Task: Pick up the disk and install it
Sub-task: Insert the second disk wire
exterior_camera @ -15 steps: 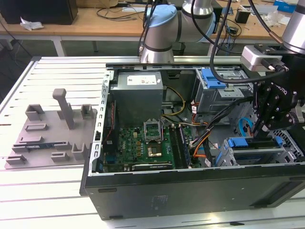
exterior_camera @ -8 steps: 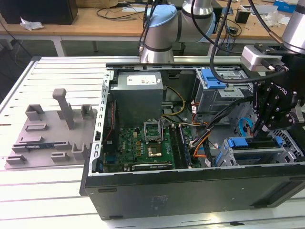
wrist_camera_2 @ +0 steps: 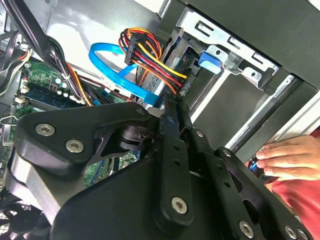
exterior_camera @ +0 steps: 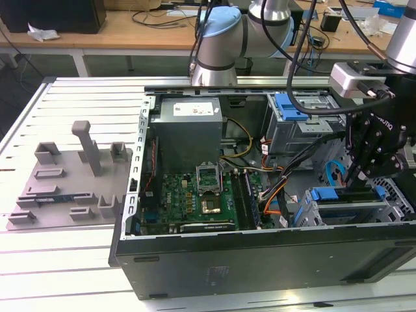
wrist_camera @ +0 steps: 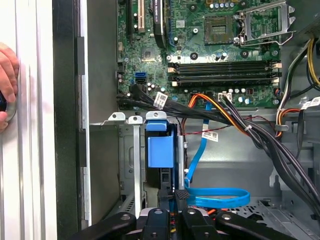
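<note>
At the exterior view's right, the gripper (exterior_camera: 361, 170) hangs over the open computer case (exterior_camera: 195, 266), just above the drive cage (exterior_camera: 351, 211) with its blue rails. Down in the first wrist view, the disk (wrist_camera: 161, 150) sits upright in that cage, the fingers (wrist_camera: 181, 196) closed on its edge. Across the second wrist view, a person's hand (wrist_camera_2: 290, 157) rests outside the case.

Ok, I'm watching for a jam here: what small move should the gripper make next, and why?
Probably a short, slow push straight along the bay. In the first wrist view the disk sits between the walls of the cage, with the gripper right at its near end, so it looks lined up. The blue cable loops close beside the gripper, so I'd keep the push straight.
</note>
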Tool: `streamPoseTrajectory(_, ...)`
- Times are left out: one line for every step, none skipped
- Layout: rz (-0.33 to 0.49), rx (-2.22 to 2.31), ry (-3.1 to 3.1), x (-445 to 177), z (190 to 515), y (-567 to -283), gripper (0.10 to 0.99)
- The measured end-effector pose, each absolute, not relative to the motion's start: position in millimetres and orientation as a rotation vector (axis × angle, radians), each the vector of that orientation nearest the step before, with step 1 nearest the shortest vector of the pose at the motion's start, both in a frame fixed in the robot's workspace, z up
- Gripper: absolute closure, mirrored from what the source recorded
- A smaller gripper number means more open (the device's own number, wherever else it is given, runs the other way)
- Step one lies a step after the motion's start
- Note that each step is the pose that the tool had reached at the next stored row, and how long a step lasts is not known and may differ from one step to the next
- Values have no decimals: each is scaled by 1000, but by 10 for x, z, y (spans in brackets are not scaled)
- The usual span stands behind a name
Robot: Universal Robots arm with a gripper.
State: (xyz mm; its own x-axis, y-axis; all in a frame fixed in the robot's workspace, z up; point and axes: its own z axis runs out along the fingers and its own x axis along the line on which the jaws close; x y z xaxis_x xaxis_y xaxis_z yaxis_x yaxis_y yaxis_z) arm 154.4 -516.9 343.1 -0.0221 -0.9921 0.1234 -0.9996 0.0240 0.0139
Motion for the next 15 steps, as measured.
streamPoseTrajectory(117, 2125, -2175, 1544, 3431, -5169, 925)
streamPoseTrajectory(117, 2125, -2175, 1544, 3432, -5170, 925)
streamPoseTrajectory(117, 2125, -2175, 1544, 3431, -5170, 925)
streamPoseTrajectory(117, 2125, -2175, 1544, 3431, -5170, 925)
streamPoseTrajectory(117, 2125, -2175, 1544, 3431, -5169, 925)
streamPoseTrajectory(116, 2125, -2175, 1544, 3431, -5166, 925)
streamPoseTrajectory(117, 2125, -2175, 1544, 3431, -5163, 925)
streamPoseTrajectory(117, 2125, -2175, 1543, 3431, -5159, 925)
streamPoseTrajectory(117, 2125, -2175, 1544, 3431, -5156, 925)
streamPoseTrajectory(117, 2125, -2175, 1543, 3432, -5152, 925)
streamPoseTrajectory(117, 2125, -2175, 1544, 3432, -5149, 925)
streamPoseTrajectory(117, 2125, -2175, 1544, 3431, -5148, 925)
streamPoseTrajectory(117, 2125, -2175, 1544, 3431, -5148, 925)
streamPoseTrajectory(117, 2125, -2175, 1544, 3431, -5147, 925)
streamPoseTrajectory(117, 2125, -2175, 1544, 3431, -5147, 925)
